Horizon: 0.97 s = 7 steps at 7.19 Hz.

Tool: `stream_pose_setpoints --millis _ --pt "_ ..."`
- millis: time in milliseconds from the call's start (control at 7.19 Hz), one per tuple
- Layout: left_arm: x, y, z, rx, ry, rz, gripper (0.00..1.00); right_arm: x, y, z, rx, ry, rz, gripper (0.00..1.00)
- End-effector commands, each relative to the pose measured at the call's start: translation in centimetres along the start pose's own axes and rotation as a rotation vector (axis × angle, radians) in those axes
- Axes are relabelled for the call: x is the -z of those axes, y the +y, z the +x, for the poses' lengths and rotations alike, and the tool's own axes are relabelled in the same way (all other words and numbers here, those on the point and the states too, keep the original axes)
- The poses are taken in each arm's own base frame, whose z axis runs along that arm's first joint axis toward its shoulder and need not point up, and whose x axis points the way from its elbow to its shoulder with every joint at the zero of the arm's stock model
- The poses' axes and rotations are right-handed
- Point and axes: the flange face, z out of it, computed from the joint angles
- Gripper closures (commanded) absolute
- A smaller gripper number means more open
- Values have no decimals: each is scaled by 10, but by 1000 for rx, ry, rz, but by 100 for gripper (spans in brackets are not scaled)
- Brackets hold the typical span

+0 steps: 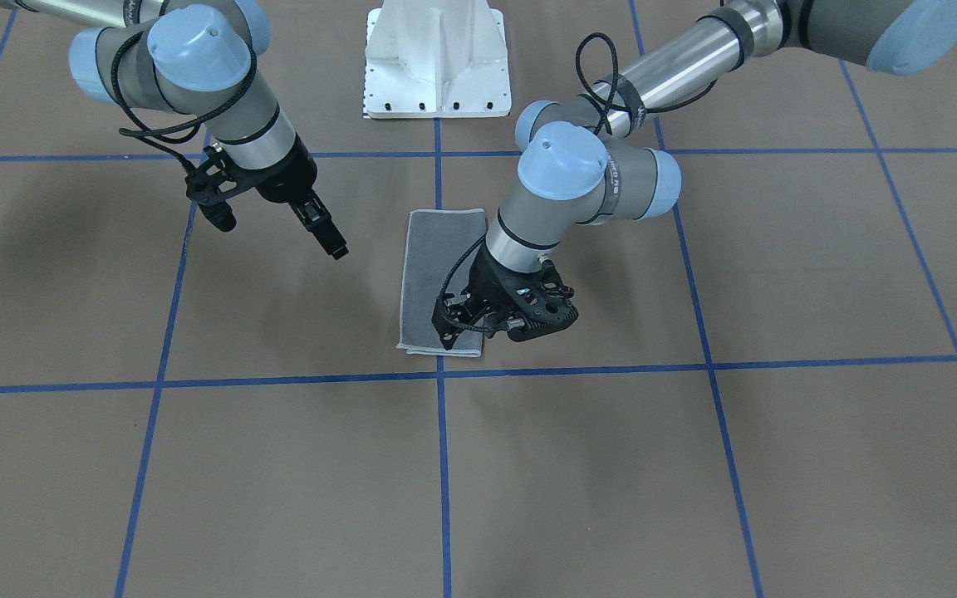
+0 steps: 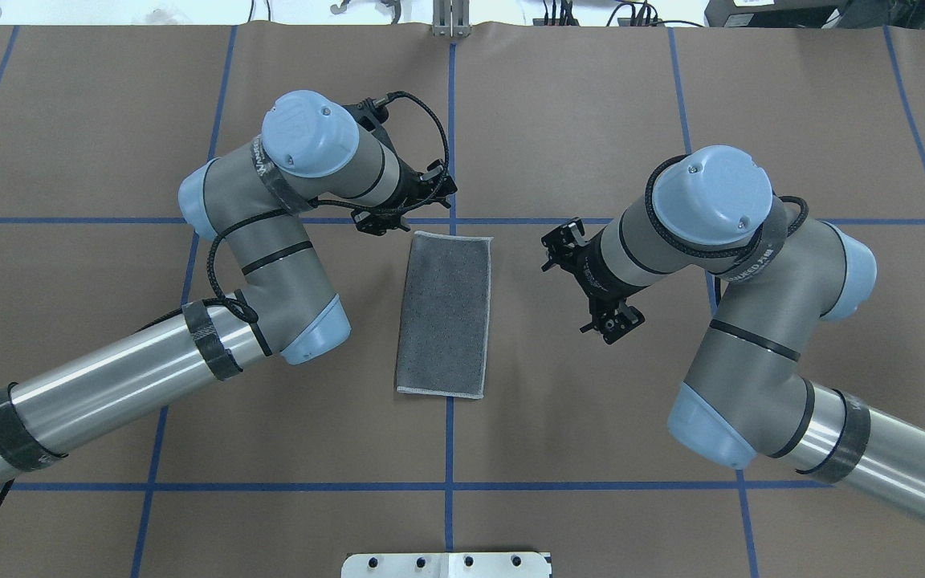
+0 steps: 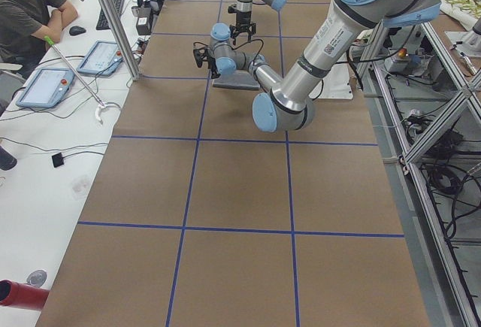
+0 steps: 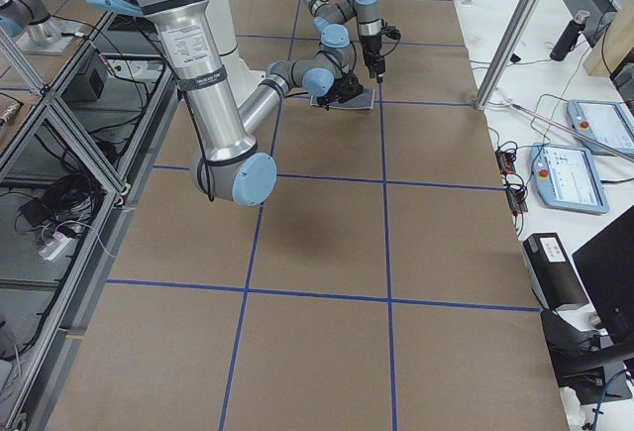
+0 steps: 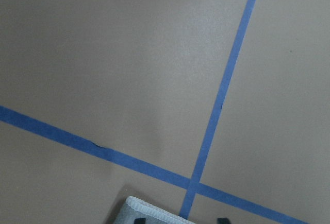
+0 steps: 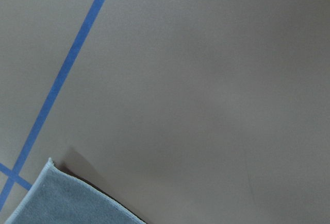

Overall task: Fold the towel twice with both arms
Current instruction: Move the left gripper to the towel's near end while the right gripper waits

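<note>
Overhead exterior gives you the layout. Nearest the robot, the pedestal just shows at the bottom edge. Beyond it the towel lies flat on the counter, folded into a narrow oblong with the dark grey face up and a pale stitched edge. Its long sides run away from the robot. It straddles the middle line of blue tape, and its far short edge stops just short of the cross line.

The right arm bends in from the right. Its tool hangs beside the towel's right long side, apart from the cloth. It is spread wide, though the front-facing view shows it only as one dark bar.

Farthest out, the left arm curls round to the towel's far left corner. Its tool is spread. In the left wrist view you see two dark fingertips apart at the bottom edge, one over the pale corner, the other beside the tape. Whether they touch the cloth cannot be told.
</note>
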Motion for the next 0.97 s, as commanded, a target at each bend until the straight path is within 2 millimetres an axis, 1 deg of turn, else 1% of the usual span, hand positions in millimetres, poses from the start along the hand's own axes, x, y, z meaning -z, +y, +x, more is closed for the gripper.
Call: stream_pose_setpoints --millis 0,139,278,417,557,696,835 --pt "14 7 -33 116 -2 -42 1 5 -5 -4 -2 -9 5 0" --pt "18 37 -55 178 10 -26 0 14 -21 -10 43 -18 13 0" --pt "27 74 -86 166 15 -35 0 17 -37 -10 82 -19 29 0" --pt "41 112 -104 163 -15 -73 4 19 -49 -13 94 -21 44 0" --pt "33 143 -108 181 -62 -82 14 18 -54 -14 96 -20 50 0" --pt "15 177 -117 156 -80 -67 25 20 -58 -15 99 -20 52 0" --pt "6 202 -117 136 -85 -72 30 16 -64 -11 92 -8 59 0"
